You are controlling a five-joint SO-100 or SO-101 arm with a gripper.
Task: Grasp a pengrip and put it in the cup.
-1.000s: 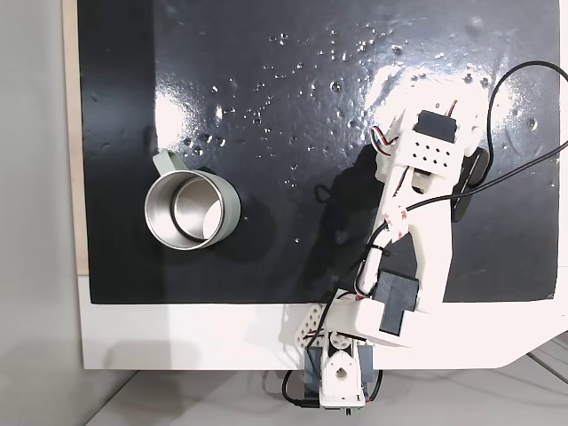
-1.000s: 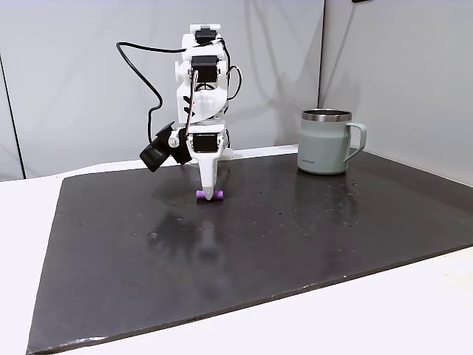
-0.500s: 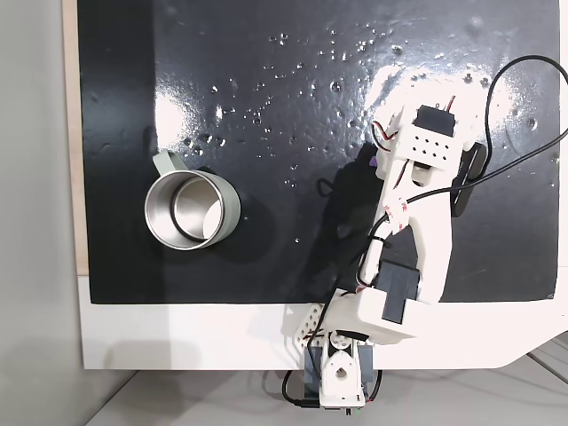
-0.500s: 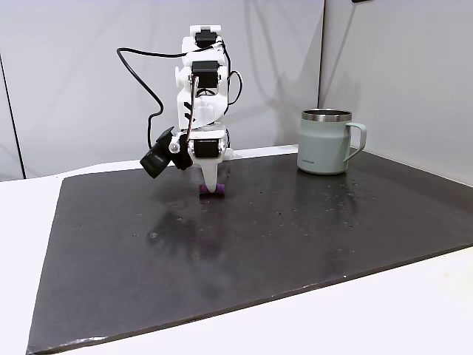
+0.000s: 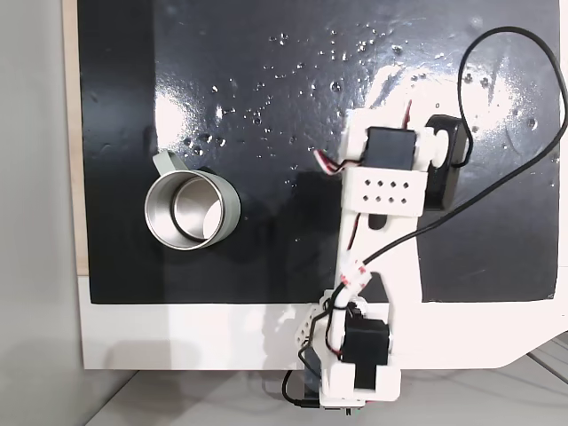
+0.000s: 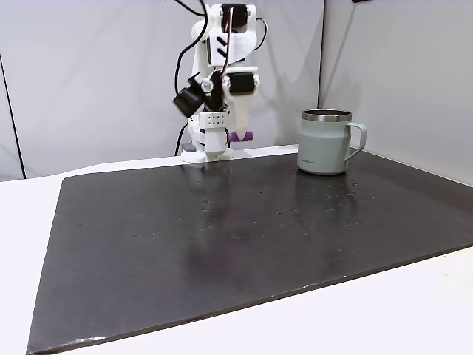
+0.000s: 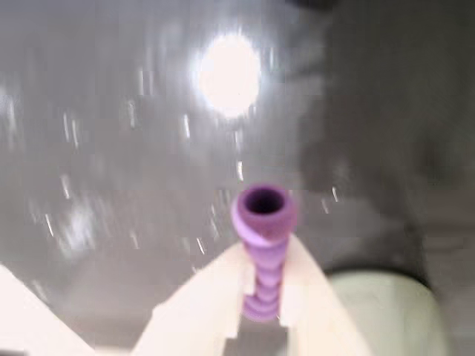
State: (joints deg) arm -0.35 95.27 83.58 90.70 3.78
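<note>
The black mat spreads well below the fingers, which hang in the air above its far edge in a fixed view. The white arm reaches over the mat in a fixed view from above. The cup stands upright on the mat, well apart from the fingers, to their right in a fixed view; its pale wall shows blurred in the wrist view, just right of them. The gripper pinches the pengrip between its two fingers; the tube's open end sticks out beyond the fingertips.
</note>
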